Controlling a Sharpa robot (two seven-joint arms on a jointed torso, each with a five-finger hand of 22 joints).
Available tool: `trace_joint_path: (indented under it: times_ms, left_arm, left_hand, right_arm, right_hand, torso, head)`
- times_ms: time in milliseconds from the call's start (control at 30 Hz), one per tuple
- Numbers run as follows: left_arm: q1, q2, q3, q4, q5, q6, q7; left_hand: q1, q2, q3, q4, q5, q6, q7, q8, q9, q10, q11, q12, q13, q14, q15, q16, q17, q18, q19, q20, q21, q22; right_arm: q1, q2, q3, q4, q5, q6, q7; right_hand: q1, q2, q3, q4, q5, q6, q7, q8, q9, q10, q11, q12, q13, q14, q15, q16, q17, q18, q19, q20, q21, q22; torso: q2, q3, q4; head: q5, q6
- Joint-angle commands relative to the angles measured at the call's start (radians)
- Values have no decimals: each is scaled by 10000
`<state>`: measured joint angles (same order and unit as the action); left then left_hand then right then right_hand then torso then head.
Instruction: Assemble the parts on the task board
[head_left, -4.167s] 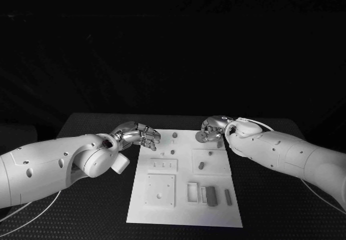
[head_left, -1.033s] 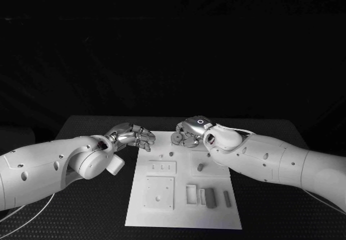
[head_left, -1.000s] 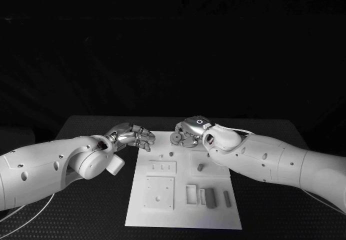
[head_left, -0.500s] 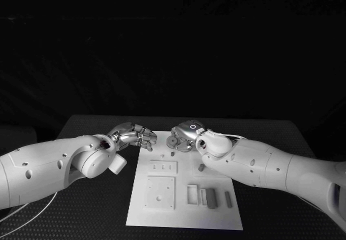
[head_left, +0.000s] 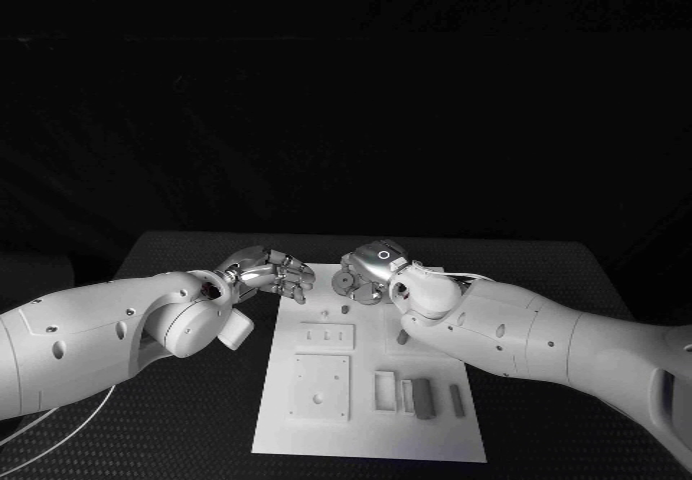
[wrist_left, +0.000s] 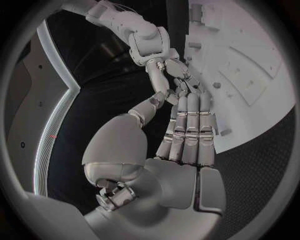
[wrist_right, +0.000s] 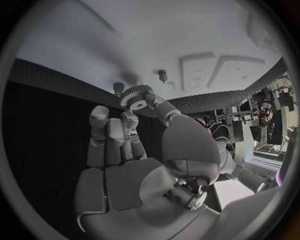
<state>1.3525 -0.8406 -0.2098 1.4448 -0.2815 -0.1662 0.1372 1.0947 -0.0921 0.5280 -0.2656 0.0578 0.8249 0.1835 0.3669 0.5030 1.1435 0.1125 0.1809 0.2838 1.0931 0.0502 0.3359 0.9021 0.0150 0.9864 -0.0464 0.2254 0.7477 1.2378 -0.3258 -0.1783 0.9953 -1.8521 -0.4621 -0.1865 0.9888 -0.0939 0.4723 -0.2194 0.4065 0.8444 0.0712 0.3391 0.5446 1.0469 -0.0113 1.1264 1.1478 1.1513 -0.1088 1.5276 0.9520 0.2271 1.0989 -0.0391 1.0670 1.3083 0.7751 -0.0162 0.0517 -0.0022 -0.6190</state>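
Observation:
The white task board (head_left: 368, 430) lies in the middle of the black table. My right hand (head_left: 366, 274) hovers over the board's far left end and pinches a small toothed gear (wrist_right: 139, 96) between thumb and finger. Close to the gear, two short pegs (wrist_right: 162, 75) (wrist_right: 118, 87) stand on the board (wrist_right: 206, 35). My left hand (head_left: 268, 274) hangs at the board's far left corner, fingers curled together with nothing in them. The left wrist view shows those fingers (wrist_left: 187, 130) side by side and the right hand (wrist_left: 172, 70) close ahead of them.
Nearer me on the board are a small dark part (head_left: 402, 337), a slotted block (head_left: 329, 335), a square plate (head_left: 320, 385), a white frame (head_left: 385, 390) and two dark bars (head_left: 420, 397) (head_left: 456, 398). Black table (head_left: 188, 420) flanks the board.
My right hand has carried the gear leftward across the board's far end, close to my left hand. The left hand has barely moved.

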Motion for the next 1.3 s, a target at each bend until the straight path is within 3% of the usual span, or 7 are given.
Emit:
trace_joint_path:
  times_ms: [33, 1067, 1200, 1300]
  left_arm:
    - [12, 42, 9, 18, -29, 25, 113]
    - [12, 127, 11, -39, -29, 48, 104]
    - [12, 136, 11, -43, -29, 56, 102]
    - [12, 141, 11, -45, -29, 59, 99]
  left_hand:
    - [-100, 4, -5, 46, -41, -54, -7, -40, 14, -26, 11, -58, 16, 22, 25, -61, 17, -27, -15, -3, -43, 14]
    - [-106, 4, -8, 46, -41, -56, -6, -46, 20, -29, 12, -69, 38, 30, 25, -87, 42, -27, -12, -3, -54, 26]
    - [-107, 4, -9, 47, -41, -57, -6, -46, 21, -29, 12, -70, 40, 31, 25, -90, 45, -27, -12, -3, -55, 27]
    - [-109, 4, -9, 48, -41, -57, -5, -47, 21, -29, 12, -71, 42, 31, 25, -92, 47, -27, -11, -3, -56, 28]
  right_arm:
    - [-14, 67, -22, -52, -224, -55, -70]
    - [-121, 325, -178, -628, 102, 280, 38]
    - [-121, 340, -187, -681, 244, 226, 51]
    - [-121, 364, -191, -691, 369, 163, 74]
  right_hand:
    - [-1, -117, 60, 14, 33, 1763, 264, -31, 9, -57, 10, 40, -15, 78, -12, 62, -9, 347, 25, -29, 51, 139]
    - [27, -238, 90, 35, 30, 1566, 342, -210, -44, -101, 79, 15, -86, -93, 39, -30, -282, 347, 0, -36, -32, 115]
    - [54, -287, 102, 30, 29, 1282, 441, -403, -120, -186, 166, -7, -115, -242, 106, -88, -443, 347, -41, -28, -96, 103]
    - [96, -373, 105, 31, 27, 809, 613, -700, -260, -267, 325, 4, -132, -268, 250, -106, -442, 347, -49, -21, -142, 98]
  torso:
    - [7, 4, 10]
    - [2, 17, -10]
    - [1, 15, -11]
    - [2, 16, -8]
  head:
    - [9, -1]
    - [47, -63]
    - [54, -58]
    - [53, -58]
